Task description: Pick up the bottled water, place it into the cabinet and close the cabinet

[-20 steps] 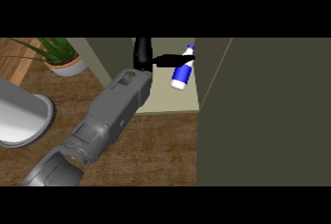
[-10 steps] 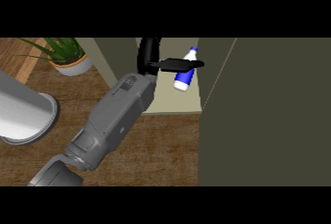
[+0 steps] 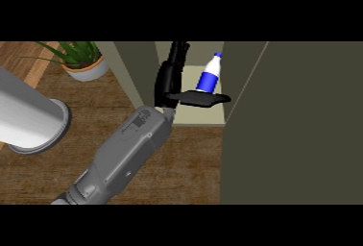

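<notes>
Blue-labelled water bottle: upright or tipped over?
Upright, leaning slightly: the blue-labelled plastic water bottle points cap up inside the olive cabinet.

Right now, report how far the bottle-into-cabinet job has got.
Done: the bottled water stands upright on the cabinet shelf.
In hand: the left hand is inside the cabinet beside the bottle, fingers straight, thumb crossing in front of its base. It looks released, though contact at the thumb cannot be ruled out.
Left: draw the hand out and close the cabinet door, which stands open.
</notes>
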Motion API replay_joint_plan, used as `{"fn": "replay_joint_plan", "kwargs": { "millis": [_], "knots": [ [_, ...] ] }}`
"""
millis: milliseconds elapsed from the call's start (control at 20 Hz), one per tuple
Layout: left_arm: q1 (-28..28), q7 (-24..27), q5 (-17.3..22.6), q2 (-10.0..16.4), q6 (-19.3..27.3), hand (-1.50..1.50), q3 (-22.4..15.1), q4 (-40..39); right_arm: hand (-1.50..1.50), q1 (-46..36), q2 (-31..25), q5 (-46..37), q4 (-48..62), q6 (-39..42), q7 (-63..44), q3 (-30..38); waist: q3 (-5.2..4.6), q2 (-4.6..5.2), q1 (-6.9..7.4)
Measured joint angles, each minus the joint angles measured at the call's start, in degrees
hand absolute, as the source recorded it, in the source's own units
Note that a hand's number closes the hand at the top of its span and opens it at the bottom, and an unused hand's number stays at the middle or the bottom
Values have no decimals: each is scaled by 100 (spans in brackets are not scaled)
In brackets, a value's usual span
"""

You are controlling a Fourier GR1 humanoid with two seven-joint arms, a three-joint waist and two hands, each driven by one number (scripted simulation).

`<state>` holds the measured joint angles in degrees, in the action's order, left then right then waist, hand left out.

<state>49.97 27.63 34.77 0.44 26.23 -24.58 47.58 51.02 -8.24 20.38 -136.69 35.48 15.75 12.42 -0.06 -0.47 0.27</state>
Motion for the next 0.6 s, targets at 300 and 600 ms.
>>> {"fn": "replay_joint_plan", "kwargs": {
  "millis": [300,600],
  "knots": [
    [-1205,-147,-158,146,78,-150,-469,1467,-150,-29,103,-23,-17,-102,-66,-220,-1,-7,52],
    [-2297,-472,-348,419,327,-150,-978,2992,-150,-236,-22,-38,-34,-196,-260,-357,0,2,72]
  ]
}}
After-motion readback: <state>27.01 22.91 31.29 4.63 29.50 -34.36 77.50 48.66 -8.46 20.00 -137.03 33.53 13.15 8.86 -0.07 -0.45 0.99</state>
